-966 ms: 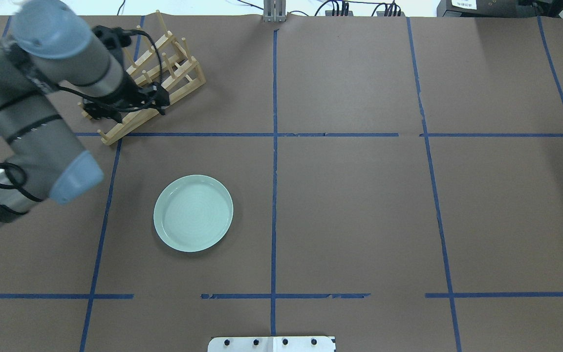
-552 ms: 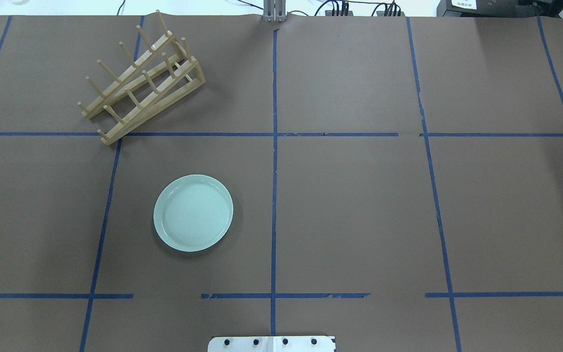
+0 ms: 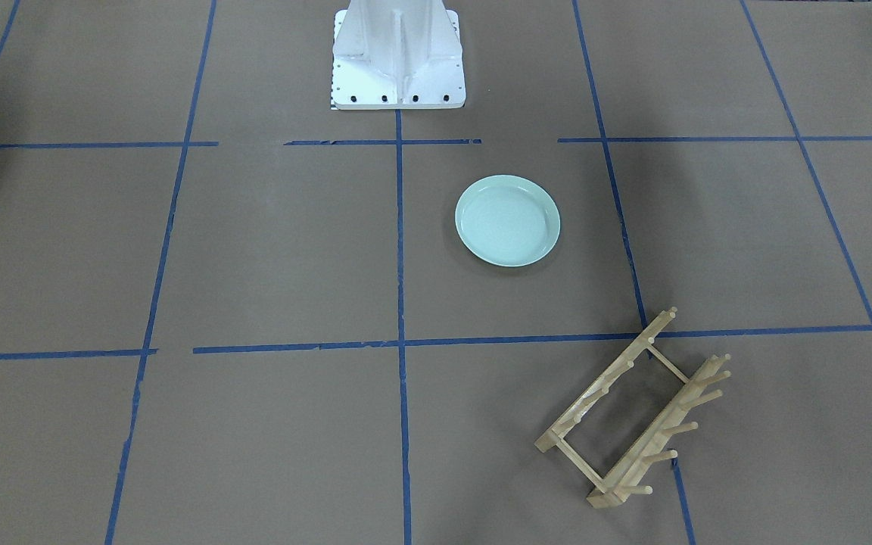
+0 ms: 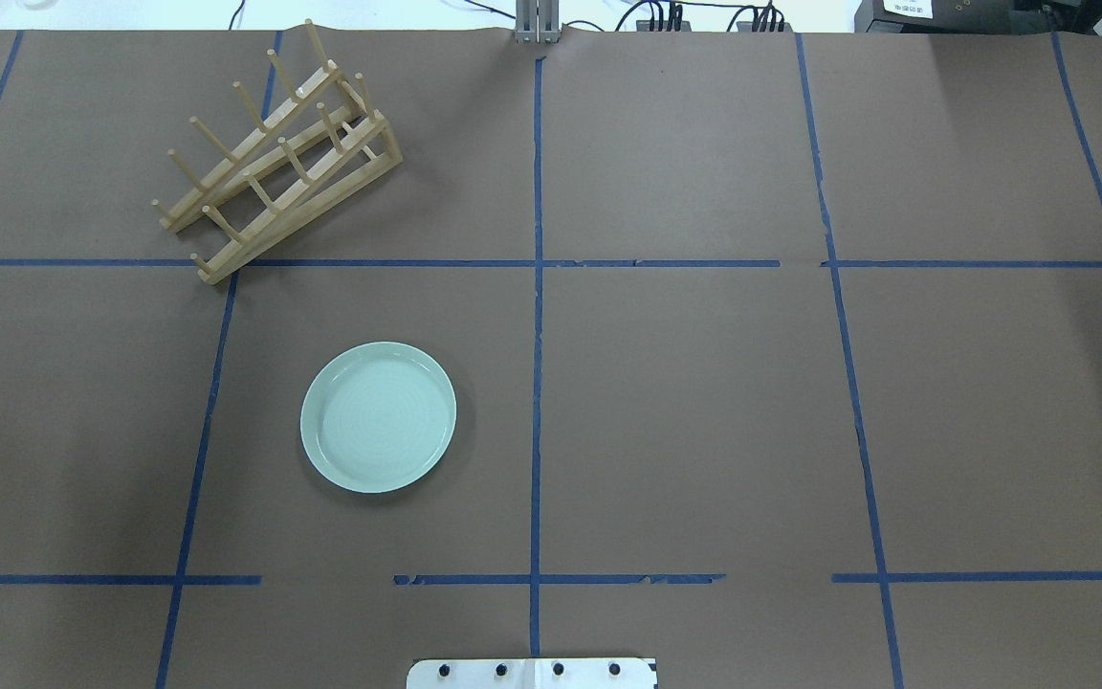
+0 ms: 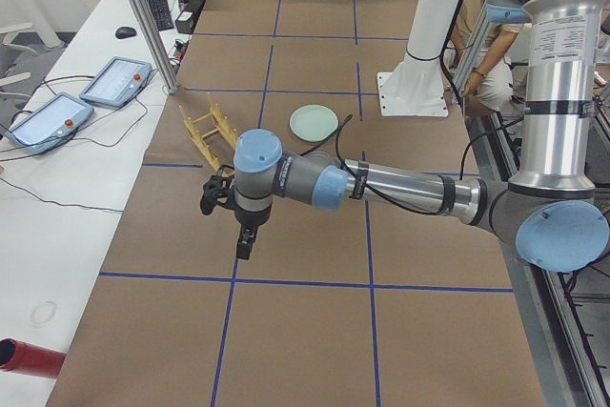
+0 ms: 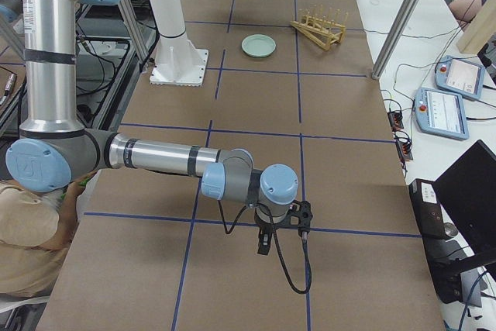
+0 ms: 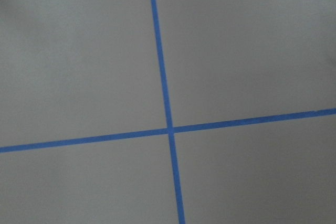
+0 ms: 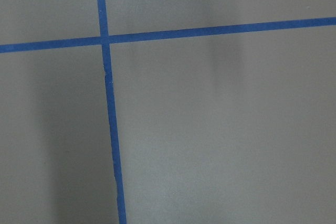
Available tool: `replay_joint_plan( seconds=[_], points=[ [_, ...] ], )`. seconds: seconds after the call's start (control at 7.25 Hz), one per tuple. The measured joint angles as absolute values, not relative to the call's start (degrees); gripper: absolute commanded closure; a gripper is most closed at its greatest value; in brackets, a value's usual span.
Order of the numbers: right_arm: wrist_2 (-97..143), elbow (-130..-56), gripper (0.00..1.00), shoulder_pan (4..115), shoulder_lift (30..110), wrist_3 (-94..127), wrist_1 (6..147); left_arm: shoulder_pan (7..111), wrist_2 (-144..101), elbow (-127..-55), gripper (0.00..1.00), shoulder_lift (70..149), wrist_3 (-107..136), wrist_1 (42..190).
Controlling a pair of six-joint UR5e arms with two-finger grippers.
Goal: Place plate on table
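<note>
The pale mint-green plate (image 4: pixel 378 417) lies flat on the brown table (image 4: pixel 704 402), left of the centre tape line. It also shows in the front view (image 3: pixel 508 220) and in both side views (image 5: pixel 314 123) (image 6: pixel 258 45). Nothing touches it. My left gripper (image 5: pixel 244 240) shows only in the exterior left view, pointing down over the table's left end, well away from the plate; I cannot tell if it is open. My right gripper (image 6: pixel 263 244) shows only in the exterior right view, over the right end; I cannot tell its state either. Both wrist views show only bare paper and tape lines.
A light wooden peg rack (image 4: pixel 278 158) lies at the far left of the table, beyond the plate, with nothing in it (image 3: pixel 633 409). The white robot base (image 3: pixel 398 53) stands at the near edge. Operators' tablets (image 5: pixel 114 81) lie on a side bench.
My left arm has pulled away from the rack and left the overhead view on the left. The plate and rack have not moved.
</note>
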State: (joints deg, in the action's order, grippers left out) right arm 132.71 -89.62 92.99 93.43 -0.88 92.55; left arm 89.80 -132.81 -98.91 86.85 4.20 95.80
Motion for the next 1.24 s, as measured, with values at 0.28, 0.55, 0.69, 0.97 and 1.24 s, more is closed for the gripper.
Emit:
replay_joint_plan(
  seconds=[0.28, 0.55, 0.69, 0.97, 1.24],
  points=[
    [132.72, -89.63, 0.0, 92.99, 93.43, -0.88, 92.55, 90.7, -134.35, -98.69, 0.0, 84.06, 1.47, 94.46],
    [132.71, -89.65, 0.0, 92.99, 93.43, -0.88, 92.55, 91.09, -134.63, -98.79, 0.0, 84.1, 0.34, 89.89],
    [132.72, -89.65, 0.0, 92.99, 93.41, -0.88, 92.55, 91.72, -134.87, -98.86, 0.0, 84.1, 0.23, 88.11],
    [132.72, -89.64, 0.0, 92.99, 93.39, -0.88, 92.55, 92.71, -135.17, -98.56, 0.0, 83.7, 0.16, 87.42],
    [132.72, -89.59, 0.0, 92.99, 93.4, -0.88, 92.55, 92.9, -135.43, -98.8, 0.0, 83.88, 0.15, 87.51]
  ],
)
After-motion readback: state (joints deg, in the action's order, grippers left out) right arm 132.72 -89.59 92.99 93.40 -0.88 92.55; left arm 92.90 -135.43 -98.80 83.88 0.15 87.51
